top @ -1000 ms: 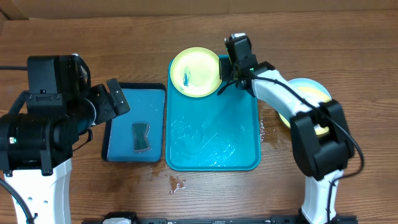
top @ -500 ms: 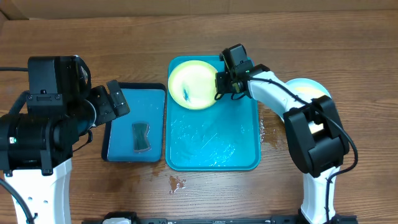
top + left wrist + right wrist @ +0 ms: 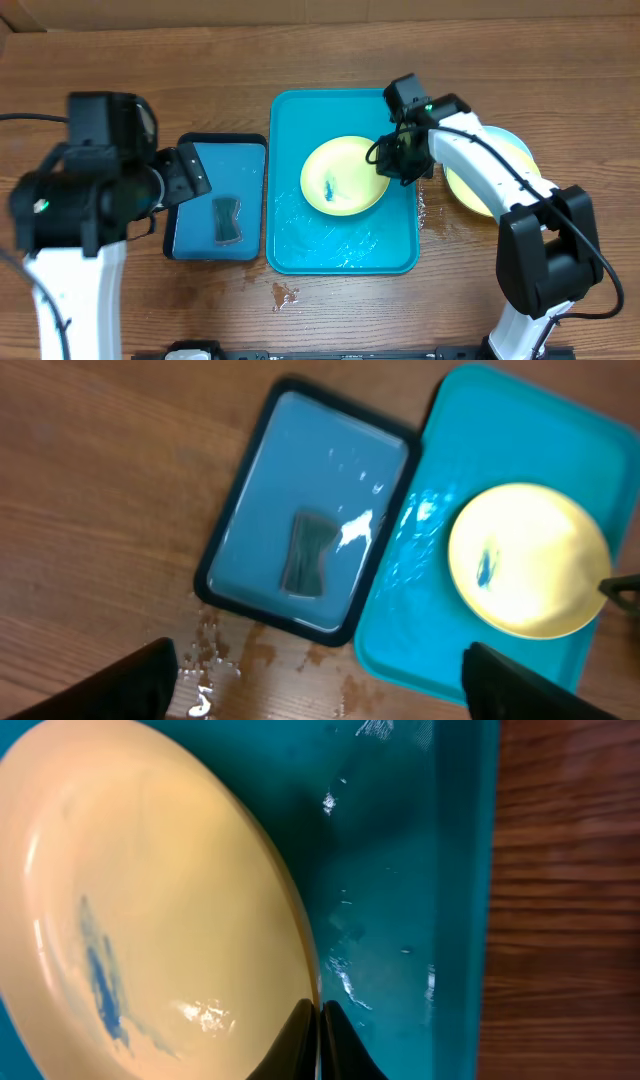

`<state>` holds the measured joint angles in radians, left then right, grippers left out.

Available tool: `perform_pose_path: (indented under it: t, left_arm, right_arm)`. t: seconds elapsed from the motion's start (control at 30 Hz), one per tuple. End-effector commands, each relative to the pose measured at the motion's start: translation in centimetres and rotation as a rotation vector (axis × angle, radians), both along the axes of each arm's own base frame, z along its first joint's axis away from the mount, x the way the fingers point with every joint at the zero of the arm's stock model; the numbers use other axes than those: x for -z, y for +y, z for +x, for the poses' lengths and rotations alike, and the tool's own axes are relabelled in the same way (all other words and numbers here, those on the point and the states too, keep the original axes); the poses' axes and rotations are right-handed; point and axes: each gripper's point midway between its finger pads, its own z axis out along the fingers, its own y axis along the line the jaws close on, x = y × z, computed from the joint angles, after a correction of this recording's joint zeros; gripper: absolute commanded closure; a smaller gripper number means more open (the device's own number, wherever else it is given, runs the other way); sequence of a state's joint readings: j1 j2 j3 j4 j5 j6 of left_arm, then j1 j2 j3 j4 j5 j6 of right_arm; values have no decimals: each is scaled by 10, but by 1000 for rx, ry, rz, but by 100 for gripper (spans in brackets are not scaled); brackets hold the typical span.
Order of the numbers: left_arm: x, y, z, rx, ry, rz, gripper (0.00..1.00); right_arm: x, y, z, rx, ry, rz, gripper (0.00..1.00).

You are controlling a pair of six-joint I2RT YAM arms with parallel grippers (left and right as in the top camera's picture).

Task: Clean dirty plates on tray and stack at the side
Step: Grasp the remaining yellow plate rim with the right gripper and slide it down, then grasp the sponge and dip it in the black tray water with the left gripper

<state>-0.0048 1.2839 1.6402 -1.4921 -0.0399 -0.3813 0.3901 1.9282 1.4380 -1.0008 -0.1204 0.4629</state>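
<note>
The smeared lime-green plate is found on the teal tray, at its middle, its 3 o'clock rim pinched by the right gripper. The left gripper, jaws spread and empty, is seen well apart at 9 o'clock, near the sponge, so wiping is judged its part.

Bare wood runs along the table's far edge and the middle of its near edge, save a water puddle. Mid-table, the large teal rectangular plastic tray lies open at its far-left corner and near strip. The lime-green round plastic plate fills its centre. The right gripper, pinching that plate's rim, and its white arm bar the right side. The smaller black-rimmed blue tray blocks the left.
</note>
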Motion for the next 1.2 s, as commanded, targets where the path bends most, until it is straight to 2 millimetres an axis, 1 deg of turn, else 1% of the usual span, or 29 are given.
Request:
perform_pose_path:
  t: [0.0, 0.03, 0.07, 0.1, 0.2, 0.27, 0.33, 0.37, 0.4, 0.47, 0.5, 0.57, 0.67, 0.77, 0.8, 0.87, 0.93, 1.03, 1.1, 1.17]
  left_arm:
    - [54, 6, 5, 5, 146, 43, 13]
    - [68, 6, 7, 6, 171, 43, 13]
    - [85, 3, 9, 12, 204, 27, 13]
    - [101, -1, 10, 22, 241, 2, 14]
    - [147, -6, 4, 33, 366, -25, 19]
    - [174, -7, 1, 33, 431, -28, 23]
    - [197, -12, 3, 40, 469, -58, 27]
    - [206, -16, 4, 52, 482, -79, 30]
    - [216, -20, 6, 67, 494, -102, 37]
    - [232, -22, 11, 62, 517, -112, 51]
    - [239, -22, 13, 61, 526, -113, 56]
    - [252, -21, 17, 61, 544, -110, 64]
    - [270, -18, 17, 63, 584, -87, 65]
    - [282, -10, 16, 56, 617, -44, 65]
    - [286, -8, 16, 54, 624, -32, 68]
    - [290, -7, 17, 54, 625, -27, 77]
    - [290, -8, 19, 54, 620, -31, 96]
    - [280, -9, 23, 53, 616, -40, 96]
    - [265, -9, 28, 53, 622, -41, 96]
    - [244, -9, 36, 54, 611, -42, 96]
  right_arm:
    - [16, 16, -13, 90, 47, 60, 96]
    - [19, 17, -10, 96, 31, 69, 89]
    - [19, 19, -8, 100, 20, 75, 67]
    - [19, 20, -5, 101, 10, 81, 62]
    - [9, 14, 2, 121, -8, 96, 63]
    - [-4, 9, 1, 123, -4, 113, 63]
    - [-20, 3, 3, 100, -27, 119, 65]
    - [-28, 0, 3, 90, -41, 121, 65]
    - [-36, -3, 3, 80, -55, 123, 65]
    - [-52, -7, 2, 56, -93, 130, 65]
    - [-60, -9, 1, 43, -112, 133, 65]
    - [-73, -11, -2, 29, -142, 141, 65]
    - [-91, -14, -6, 20, -181, 147, 64]
    - [-98, -16, -12, 20, -185, 149, 65]
    - [-99, -17, -14, 20, -181, 147, 65]
    - [-99, -18, -17, 21, -169, 143, 64]
    - [-99, -19, -19, 22, -161, 139, 64]
    - [-98, -21, -19, 25, -161, 130, 65]
    - [-98, -25, -17, 36, -166, 119, 66]
    - [-97, -33, -14, 60, -171, 103, 66]
